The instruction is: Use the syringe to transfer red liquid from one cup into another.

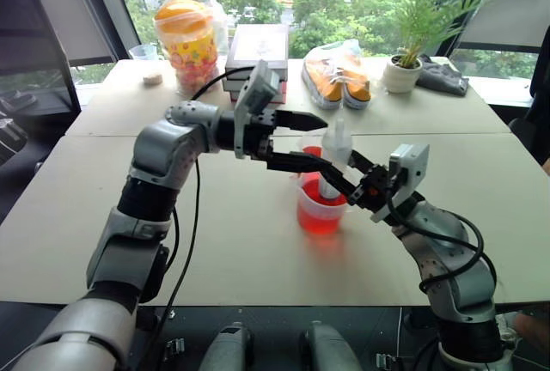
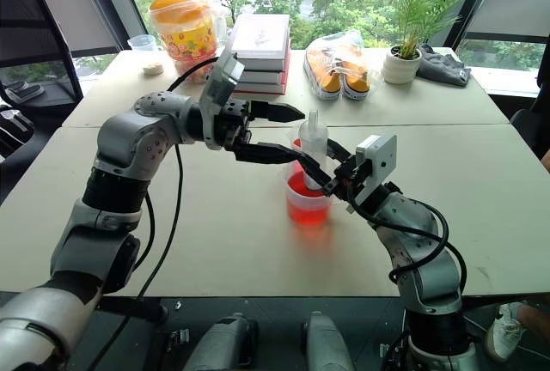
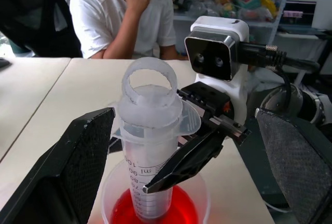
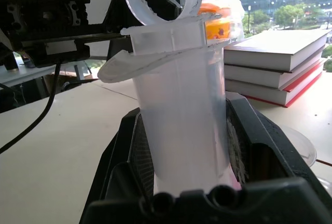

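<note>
Right claw [image 1: 351,184] grips large clear plastic syringe [image 1: 334,158] upright.
Its tip sits in the red-tinted clear cup [image 1: 320,206]; left claw [image 1: 309,141] spread wide around the plunger.

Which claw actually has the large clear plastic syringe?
The right claw, shut on the syringe barrel above the red liquid; the left claw is open, fingers either side of the plunger.

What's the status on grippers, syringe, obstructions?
Right gripper shut on syringe, upright in cup of red liquid. Left gripper open around plunger top. Nothing blocking.
</note>
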Action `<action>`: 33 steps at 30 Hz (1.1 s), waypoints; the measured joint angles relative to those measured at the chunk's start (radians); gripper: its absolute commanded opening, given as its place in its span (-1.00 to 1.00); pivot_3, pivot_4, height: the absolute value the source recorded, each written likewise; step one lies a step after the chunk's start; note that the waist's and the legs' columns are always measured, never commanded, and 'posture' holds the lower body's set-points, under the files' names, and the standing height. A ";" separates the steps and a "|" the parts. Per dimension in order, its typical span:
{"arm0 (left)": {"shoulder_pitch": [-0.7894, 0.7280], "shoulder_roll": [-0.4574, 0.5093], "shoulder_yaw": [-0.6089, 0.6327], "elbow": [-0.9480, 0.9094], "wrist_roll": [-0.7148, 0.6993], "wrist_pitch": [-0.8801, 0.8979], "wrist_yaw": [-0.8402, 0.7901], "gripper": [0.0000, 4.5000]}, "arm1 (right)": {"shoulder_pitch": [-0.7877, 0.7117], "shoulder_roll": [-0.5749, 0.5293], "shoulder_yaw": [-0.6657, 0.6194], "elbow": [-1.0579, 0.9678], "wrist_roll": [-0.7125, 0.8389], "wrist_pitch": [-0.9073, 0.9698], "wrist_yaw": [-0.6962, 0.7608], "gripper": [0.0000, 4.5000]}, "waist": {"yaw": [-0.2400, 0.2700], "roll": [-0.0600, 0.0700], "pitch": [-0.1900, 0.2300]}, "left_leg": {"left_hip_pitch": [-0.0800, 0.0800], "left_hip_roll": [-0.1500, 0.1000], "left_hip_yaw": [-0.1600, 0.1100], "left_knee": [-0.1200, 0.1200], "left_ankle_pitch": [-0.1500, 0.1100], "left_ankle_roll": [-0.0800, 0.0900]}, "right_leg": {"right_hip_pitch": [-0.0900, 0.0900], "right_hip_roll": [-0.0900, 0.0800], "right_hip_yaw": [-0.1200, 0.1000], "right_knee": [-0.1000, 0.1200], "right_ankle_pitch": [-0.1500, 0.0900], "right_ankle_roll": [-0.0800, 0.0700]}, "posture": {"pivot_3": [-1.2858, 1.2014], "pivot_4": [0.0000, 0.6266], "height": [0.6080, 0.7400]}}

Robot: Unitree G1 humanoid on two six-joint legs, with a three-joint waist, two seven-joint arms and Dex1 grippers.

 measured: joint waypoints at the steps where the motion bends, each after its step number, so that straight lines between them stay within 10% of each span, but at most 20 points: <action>1: 0.000 0.004 0.001 -0.006 -0.005 0.006 0.000 1.00 | -0.001 -0.001 0.002 0.006 0.000 0.001 0.000 -0.32 | 0.000 0.000 0.000 | 0.000 0.000 0.000 0.000 0.000 0.000 | 0.000 0.000 0.000 0.000 0.000 0.000 | 0.03 -0.52 1.00; 11: 0.000 -0.065 -0.019 -0.016 -0.020 0.016 0.028 1.00 | -0.009 -0.009 0.012 0.008 0.000 0.014 -0.001 -0.32 | 0.001 0.000 0.000 | 0.000 0.000 0.000 0.000 0.000 0.000 | 0.000 0.000 0.000 0.000 0.000 0.000 | 0.03 -0.52 1.00; 22: 0.000 -0.098 -0.026 0.018 0.006 0.008 0.097 -0.98 | 0.002 -0.023 0.032 -0.006 0.011 0.022 0.002 -0.32 | 0.000 0.000 0.000 | 0.000 0.000 0.000 0.000 0.000 0.000 | 0.000 0.000 0.000 0.000 0.000 0.000 | 0.03 -0.52 1.00; 33: -0.065 -0.111 -0.020 0.104 0.006 0.003 0.086 -0.98 | -0.006 -0.036 0.018 -0.012 0.040 0.043 -0.009 -0.32 | 0.001 0.000 0.000 | 0.001 0.000 0.000 0.000 0.000 0.000 | 0.001 0.000 0.000 0.000 0.000 0.000 | 0.03 -0.52 1.00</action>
